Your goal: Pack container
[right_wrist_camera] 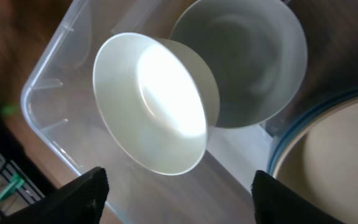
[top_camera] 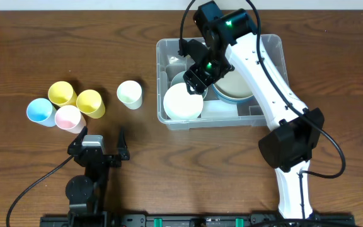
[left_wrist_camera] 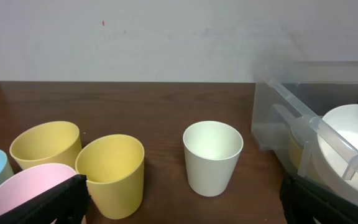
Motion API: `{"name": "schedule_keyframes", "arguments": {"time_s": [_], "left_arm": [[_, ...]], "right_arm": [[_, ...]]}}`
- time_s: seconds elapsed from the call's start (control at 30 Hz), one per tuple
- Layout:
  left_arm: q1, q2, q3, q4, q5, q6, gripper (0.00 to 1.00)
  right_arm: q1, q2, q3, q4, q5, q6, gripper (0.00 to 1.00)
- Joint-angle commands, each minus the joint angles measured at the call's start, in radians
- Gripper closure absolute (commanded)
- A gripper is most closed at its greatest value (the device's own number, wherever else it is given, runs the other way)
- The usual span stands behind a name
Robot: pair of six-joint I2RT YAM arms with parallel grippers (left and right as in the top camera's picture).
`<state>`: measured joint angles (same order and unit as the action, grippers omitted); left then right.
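- Dark wooden counter [top_camera: 43, 38], with a pale wall [left_wrist_camera: 166, 37] behind at the top.
- Left tool [top_camera: 103, 136], lower left: fingers apart, empty.
- Right tool [top_camera: 195, 77] above the container [top_camera: 219, 123]: fingers apart.

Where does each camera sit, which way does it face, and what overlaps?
Overhead: above the table, facing straight down; left arm, right arm and the container show.
Left wrist: low, facing level past cups toward the back wall, container at the right edge; its own fingers at bottom corners.
Right wrist: above the container, facing down onto the white bowl; fingers likewise.
Shared: all see that bowl.
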<state>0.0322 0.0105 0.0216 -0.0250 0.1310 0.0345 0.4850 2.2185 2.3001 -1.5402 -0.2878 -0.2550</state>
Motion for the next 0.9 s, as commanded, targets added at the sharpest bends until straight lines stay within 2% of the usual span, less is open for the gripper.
{"name": "schedule_keyframes", "arguments": {"time_s": [0.0, 0.17, 0.7, 0.77, 0.87], "left_arm": [[0.006, -0.005, -0.018, -0.034, 0.015, 0.014, 0.02], [0.006, -0.005, -0.018, -0.034, 0.015, 0.014, 0.02], [0.006, -0.005, -0.018, -0.034, 0.015, 0.014, 0.02], [0.006, -0.005, -0.018, -0.034, 0.015, 0.014, 0.02], [0.006, -0.005, -0.018, -0.034, 0.015, 0.014, 0.02]], "right_arm": [[0.007, 0.006, -0.008, 0.004, 0.043, -0.05, 0.21], [0.006, 0.04, -0.011, 0.023, 0.063, -0.068, 0.17], [0.036, 0.138, -0.011, 0.037, 0.064, -0.098, 0.19], [0.037, 0.138, -0.011, 0.043, 0.068, -0.098, 0.24], [0.037, 0.138, -0.011, 0.053, 0.099, -0.069, 0.45]]}}
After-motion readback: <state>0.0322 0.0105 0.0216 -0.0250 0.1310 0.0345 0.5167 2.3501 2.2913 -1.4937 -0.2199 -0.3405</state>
